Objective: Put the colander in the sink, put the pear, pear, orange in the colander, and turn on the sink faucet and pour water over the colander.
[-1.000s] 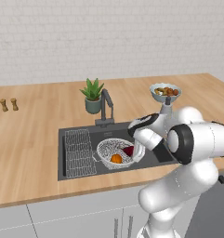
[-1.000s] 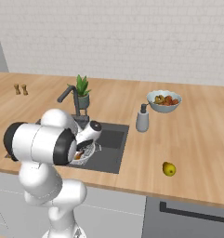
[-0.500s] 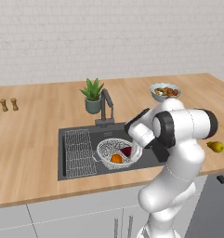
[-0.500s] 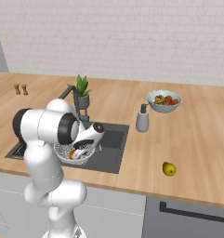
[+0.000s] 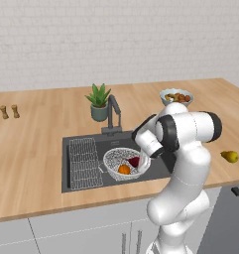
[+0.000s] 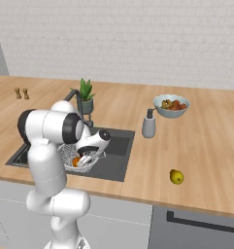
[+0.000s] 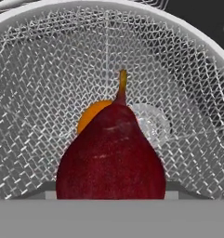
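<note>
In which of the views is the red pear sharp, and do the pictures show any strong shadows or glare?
Hand view: the dark red pear is large and sharp, with a faint sheen but no glare; the colander mesh is crisp. Left base view: the pear is small and soft, lighting is even, shadows weak. Right base view: the yellow pear casts only a faint shadow on the counter.
</note>
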Motion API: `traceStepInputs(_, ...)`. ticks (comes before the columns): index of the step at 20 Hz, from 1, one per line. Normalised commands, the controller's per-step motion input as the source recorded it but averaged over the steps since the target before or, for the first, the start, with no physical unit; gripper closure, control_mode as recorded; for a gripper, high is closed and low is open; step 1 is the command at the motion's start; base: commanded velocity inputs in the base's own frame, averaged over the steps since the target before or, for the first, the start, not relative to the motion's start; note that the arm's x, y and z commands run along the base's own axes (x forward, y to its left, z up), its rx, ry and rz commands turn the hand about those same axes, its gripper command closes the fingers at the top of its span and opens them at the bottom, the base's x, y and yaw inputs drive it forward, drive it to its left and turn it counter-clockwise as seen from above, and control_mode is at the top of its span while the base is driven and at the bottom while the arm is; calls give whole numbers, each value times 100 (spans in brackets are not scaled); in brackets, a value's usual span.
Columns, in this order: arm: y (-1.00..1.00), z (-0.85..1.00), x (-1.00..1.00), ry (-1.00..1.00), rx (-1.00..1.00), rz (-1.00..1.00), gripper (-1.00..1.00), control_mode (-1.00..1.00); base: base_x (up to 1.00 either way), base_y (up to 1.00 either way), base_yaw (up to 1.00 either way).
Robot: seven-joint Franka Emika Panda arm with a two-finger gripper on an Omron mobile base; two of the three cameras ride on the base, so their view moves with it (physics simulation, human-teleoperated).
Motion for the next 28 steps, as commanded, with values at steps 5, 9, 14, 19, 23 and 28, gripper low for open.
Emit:
traceStepInputs(5,10,-1,16,0,0,0,100,-100,0,0,0)
traceStepInputs(9,16,0,11,0,0,0,100,-100,0,0,0)
traceStepInputs(14,8,0,12,0,0,0,-100,-100,0,0,0)
traceStepInputs(19,0,0,2,0,0,0,-100,-100,0,0,0)
traceStepInputs(23,0,3,0,-1,0,0,-100,-100,0,0,0)
traceStepInputs(28,0,59,-6,-16,0,4,-100,-100,0,0,0)
